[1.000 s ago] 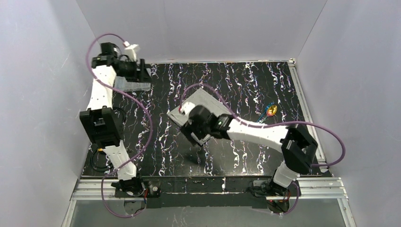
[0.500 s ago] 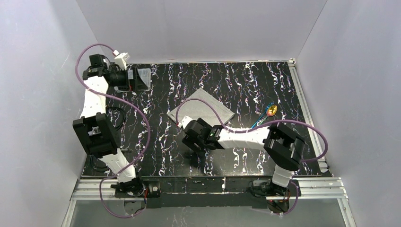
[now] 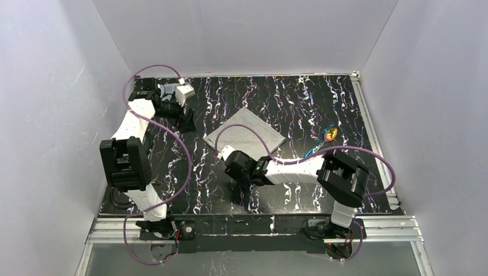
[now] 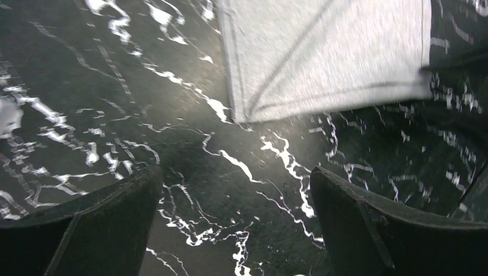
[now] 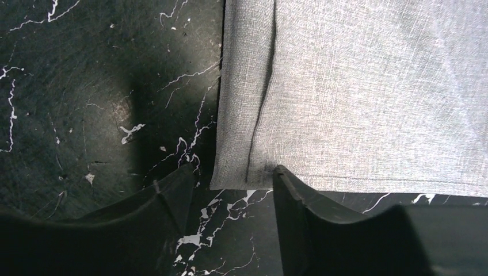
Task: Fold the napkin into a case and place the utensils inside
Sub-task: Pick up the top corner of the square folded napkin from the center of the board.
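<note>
Two tasks showed: our right fingers [image 5: 172, 195] stood narrowed astride the folded napkin's [image 5: 368, 86] near corner mid-bench [image 3: 299, 98] (likely to pinch it); left fingers [image 4: 115, 207] hung wide, empty; utensils [image 3: 325, 138] lay rightward.

Your top view is bright and evenly lit from overhead. Motion blur smears the napkin [image 4: 328, 57] in your left wrist view; the right wrist view is sharp, with a dark shadow on the table [image 5: 132, 103] beside the cloth.
</note>
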Controlling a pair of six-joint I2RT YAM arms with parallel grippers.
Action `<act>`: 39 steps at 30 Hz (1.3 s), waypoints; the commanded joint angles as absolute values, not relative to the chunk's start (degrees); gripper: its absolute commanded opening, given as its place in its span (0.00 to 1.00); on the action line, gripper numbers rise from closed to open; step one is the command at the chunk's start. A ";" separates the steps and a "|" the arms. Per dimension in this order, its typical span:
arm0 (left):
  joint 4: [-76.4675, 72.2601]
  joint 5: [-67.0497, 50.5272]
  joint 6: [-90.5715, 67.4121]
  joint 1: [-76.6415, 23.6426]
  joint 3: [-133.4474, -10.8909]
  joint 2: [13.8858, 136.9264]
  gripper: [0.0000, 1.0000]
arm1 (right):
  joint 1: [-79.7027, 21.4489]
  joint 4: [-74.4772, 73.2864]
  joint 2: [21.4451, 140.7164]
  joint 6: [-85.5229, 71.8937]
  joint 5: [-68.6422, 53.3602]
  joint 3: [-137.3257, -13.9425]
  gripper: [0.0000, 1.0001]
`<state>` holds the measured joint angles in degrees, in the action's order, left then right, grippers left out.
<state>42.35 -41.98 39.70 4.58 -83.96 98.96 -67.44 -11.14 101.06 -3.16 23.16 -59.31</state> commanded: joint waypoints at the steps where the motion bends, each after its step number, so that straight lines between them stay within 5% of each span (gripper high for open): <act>1: 49.28 -45.02 59.35 3.10 -81.13 98.67 0.99 | -67.59 -10.67 100.57 -3.34 22.74 -57.30 0.56; 8: 55.25 -43.63 81.04 -2.26 -77.57 98.81 0.99 | -67.29 -9.54 100.83 -3.77 24.32 -55.68 0.45; 13: 46.28 -40.59 88.01 -6.38 -69.49 95.23 0.99 | -65.45 -8.47 99.35 -4.71 23.25 -54.72 0.37; 28: 29.10 -29.83 86.04 -16.14 -57.06 90.72 0.99 | -61.30 -10.25 92.13 -4.83 11.36 -50.77 0.17; 39: 14.87 -21.66 77.48 -21.18 -45.57 84.77 0.98 | -61.31 -13.29 87.48 -5.93 10.01 -49.29 0.16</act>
<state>20.29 -25.02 80.47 -20.53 -46.61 86.61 -61.14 -11.05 90.43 -4.78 11.29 -49.98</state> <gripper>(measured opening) 0.984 0.184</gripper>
